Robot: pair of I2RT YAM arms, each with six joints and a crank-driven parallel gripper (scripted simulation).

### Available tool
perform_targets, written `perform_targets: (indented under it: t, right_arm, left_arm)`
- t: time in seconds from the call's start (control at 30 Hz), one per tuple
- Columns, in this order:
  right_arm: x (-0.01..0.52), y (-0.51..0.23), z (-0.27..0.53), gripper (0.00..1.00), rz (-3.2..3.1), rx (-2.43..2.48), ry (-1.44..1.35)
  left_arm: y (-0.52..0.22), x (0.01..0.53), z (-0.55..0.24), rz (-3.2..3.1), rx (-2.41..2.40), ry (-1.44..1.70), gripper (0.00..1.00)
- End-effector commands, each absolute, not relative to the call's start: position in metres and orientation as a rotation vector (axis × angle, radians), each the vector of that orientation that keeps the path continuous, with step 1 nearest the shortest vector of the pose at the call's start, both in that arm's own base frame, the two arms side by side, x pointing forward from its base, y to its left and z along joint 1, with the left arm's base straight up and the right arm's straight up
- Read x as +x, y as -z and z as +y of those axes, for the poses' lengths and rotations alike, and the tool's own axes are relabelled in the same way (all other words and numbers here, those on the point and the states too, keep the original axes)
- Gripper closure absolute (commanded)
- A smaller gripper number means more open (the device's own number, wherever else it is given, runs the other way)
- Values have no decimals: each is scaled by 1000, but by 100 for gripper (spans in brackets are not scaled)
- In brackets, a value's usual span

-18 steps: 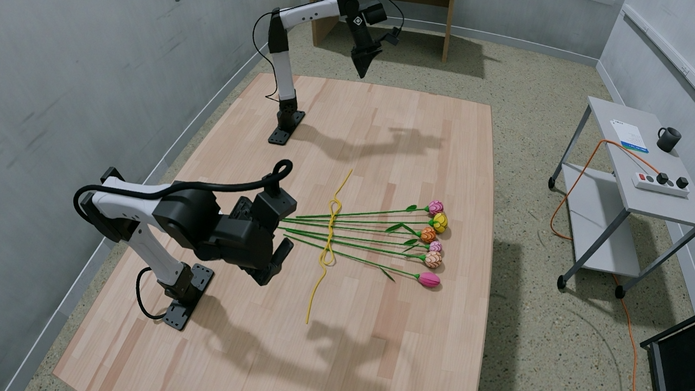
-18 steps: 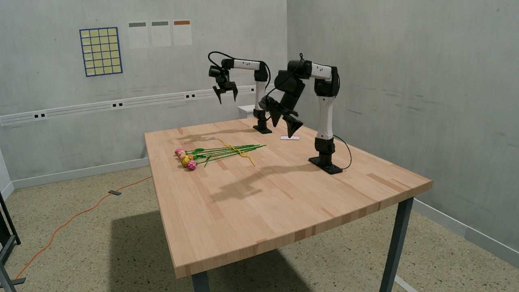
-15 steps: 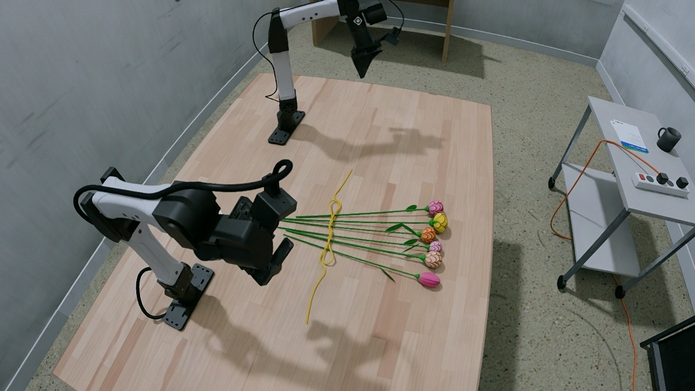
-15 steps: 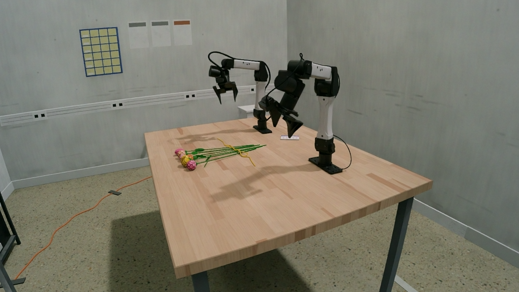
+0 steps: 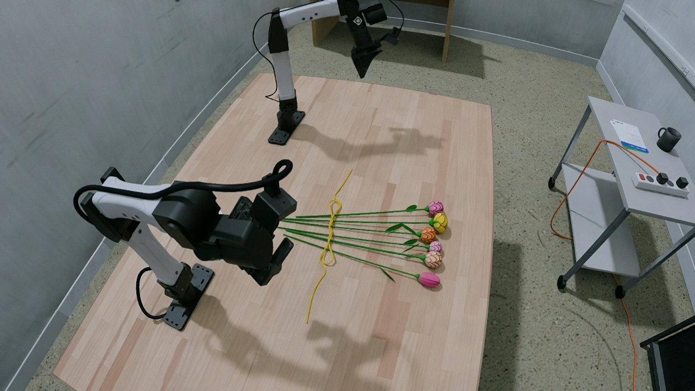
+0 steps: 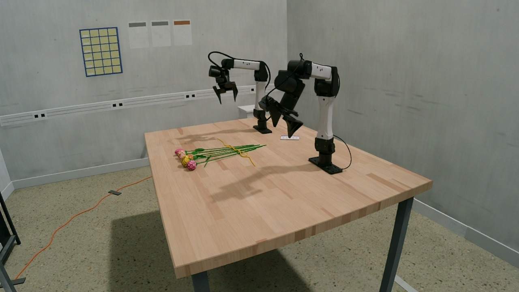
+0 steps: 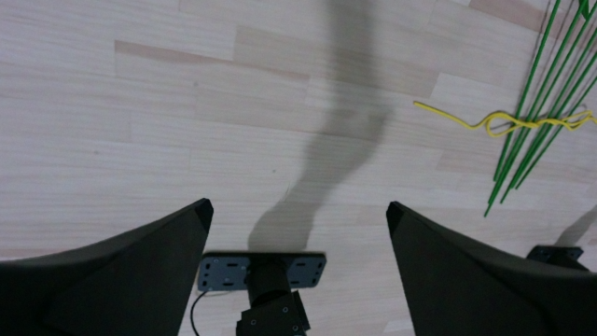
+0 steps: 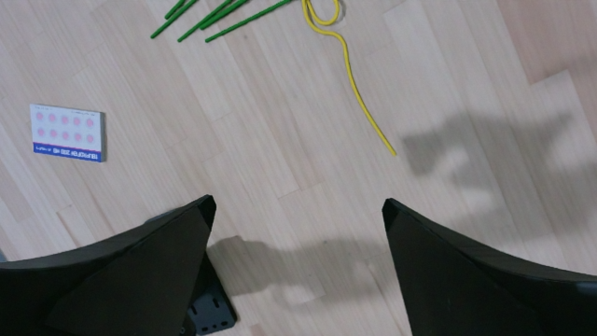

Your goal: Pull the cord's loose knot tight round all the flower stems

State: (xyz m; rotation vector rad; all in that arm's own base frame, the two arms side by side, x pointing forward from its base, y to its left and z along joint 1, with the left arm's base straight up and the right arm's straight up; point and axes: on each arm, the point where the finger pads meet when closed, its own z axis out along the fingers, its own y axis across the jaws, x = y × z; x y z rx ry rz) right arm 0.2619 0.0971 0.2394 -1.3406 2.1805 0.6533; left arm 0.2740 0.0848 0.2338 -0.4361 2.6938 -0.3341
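Going left to right across the top view; first up is my right gripper (image 5: pixel 272 238) (image 6: pixel 228 101) (image 8: pixel 298 201), fingers wide apart with nothing in them, hanging above the table near the cut ends; the stems (image 5: pixel 369 212) (image 6: pixel 250 146) (image 7: pixel 534 70) (image 8: pixel 252 20) lie fanned out on the wood, closest together at that end. Next is the yellow cord (image 5: pixel 330 233) (image 6: pixel 248 156) (image 7: pixel 449 115) (image 8: pixel 356 91), its loose knot strung across the stems, one tail running out each side; neither tail is gripped. My left gripper (image 5: pixel 361 76) (image 6: pixel 282 130) (image 7: pixel 299 204) is over on the far side, also spread and empty; then the flower heads (image 5: pixel 440 222) (image 6: pixel 191 165), splayed at the far right.

What worries me: tails that thin could slip the fingers if I close a bit high or off-line; if I pull one side before the other's held, I'd probably just drag the whole bunch sideways; lifting while pulling might let an outer stem drop out of the loop; and yanking too hard could bend one for good, so I'd want slow, level, even tension, imo.
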Motion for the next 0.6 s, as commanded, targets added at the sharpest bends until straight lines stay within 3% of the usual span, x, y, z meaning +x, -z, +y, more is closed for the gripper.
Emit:
perform_targets:
  t: [0.0,0.17,0.57]
  right_arm:
    - [265,-242,97,12,2170,-1333,-633]
    - [281,-242,97,73,2176,-1246,-574]
    - [338,-233,94,73,2265,-735,-403]
  left_arm:
    - [-238,278,85,2669,-414,332,12]
    - [-241,291,74,2609,-298,379,73]
    - [-250,345,-3,2316,265,609,73]
